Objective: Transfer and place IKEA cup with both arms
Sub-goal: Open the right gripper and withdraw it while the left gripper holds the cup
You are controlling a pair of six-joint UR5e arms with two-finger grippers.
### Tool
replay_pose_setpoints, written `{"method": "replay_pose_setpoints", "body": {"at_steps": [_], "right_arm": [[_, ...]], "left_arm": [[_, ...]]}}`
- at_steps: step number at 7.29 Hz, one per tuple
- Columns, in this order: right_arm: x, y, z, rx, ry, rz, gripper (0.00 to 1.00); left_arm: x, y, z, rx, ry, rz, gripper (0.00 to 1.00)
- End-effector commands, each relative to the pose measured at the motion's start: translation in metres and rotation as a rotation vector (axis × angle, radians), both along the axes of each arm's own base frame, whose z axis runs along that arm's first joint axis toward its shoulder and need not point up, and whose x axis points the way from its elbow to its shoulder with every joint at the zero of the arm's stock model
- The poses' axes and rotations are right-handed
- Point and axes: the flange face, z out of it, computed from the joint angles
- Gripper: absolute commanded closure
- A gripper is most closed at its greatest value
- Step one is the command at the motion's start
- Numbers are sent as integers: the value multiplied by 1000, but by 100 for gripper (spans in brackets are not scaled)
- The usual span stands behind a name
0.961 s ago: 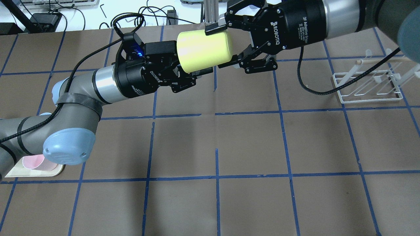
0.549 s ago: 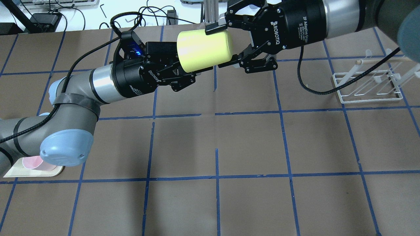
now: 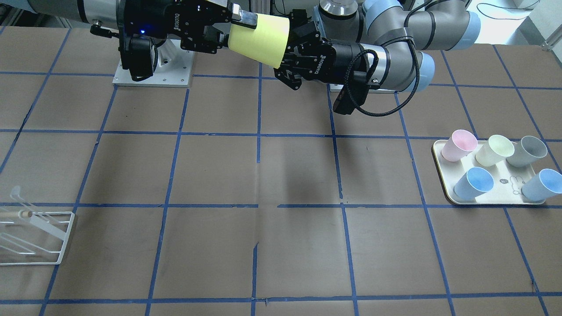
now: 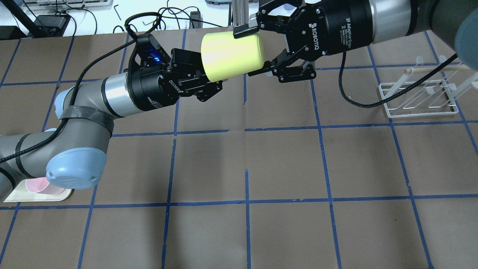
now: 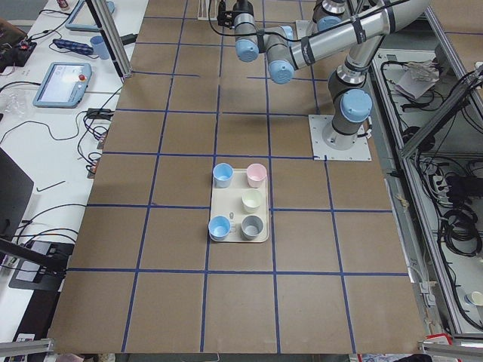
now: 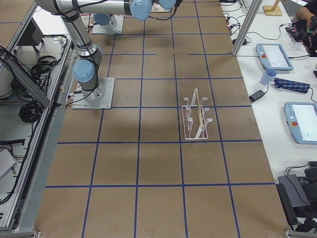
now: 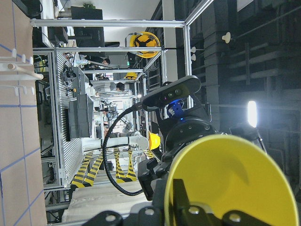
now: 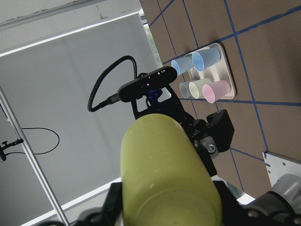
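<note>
The lime-yellow IKEA cup [image 4: 231, 56] lies horizontally in the air over the far middle of the table; it also shows in the front view [image 3: 259, 39]. My right gripper [image 4: 250, 52] is shut on its closed base end, one finger above and one below. My left gripper [image 4: 210, 76] is at the cup's open mouth with its fingers nearly shut, and is still closing. The left wrist view looks into the cup's mouth [image 7: 230, 174] with one finger [image 7: 181, 202] in front of the rim. The right wrist view shows the cup's base [image 8: 160, 160] close up.
A cream tray [image 3: 443, 188] at the robot's left holds pink [image 3: 459, 145], cream-yellow [image 3: 494, 149], grey [image 3: 529, 151] and two light blue cups [image 3: 474, 182]. A white wire rack [image 4: 418, 97] with a wooden dowel stands at the robot's right.
My left arm has barely moved and its fingers have nearly closed at the cup's mouth. The right gripper and the cup have stayed in place.
</note>
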Motion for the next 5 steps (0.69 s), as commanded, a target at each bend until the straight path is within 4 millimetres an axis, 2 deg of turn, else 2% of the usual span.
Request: {"method": "replay_pose_setpoints", "body": {"at_steps": [1,3,4,5], "right_arm": [[0,-1,4,-6,1,-1,0],[0,-3,6,-5,-1,-4,0],[-6,-7,6,-4,-1,-17,0],[-14,-14,14,-39,12,-29,0]], "left_arm": [[0,0,1,-4,0,0,100],[0,0,1,-9,-4,0,100],[0,0,1,-7,-7,-1,100],[0,0,2,-10,-10,0,100]]}}
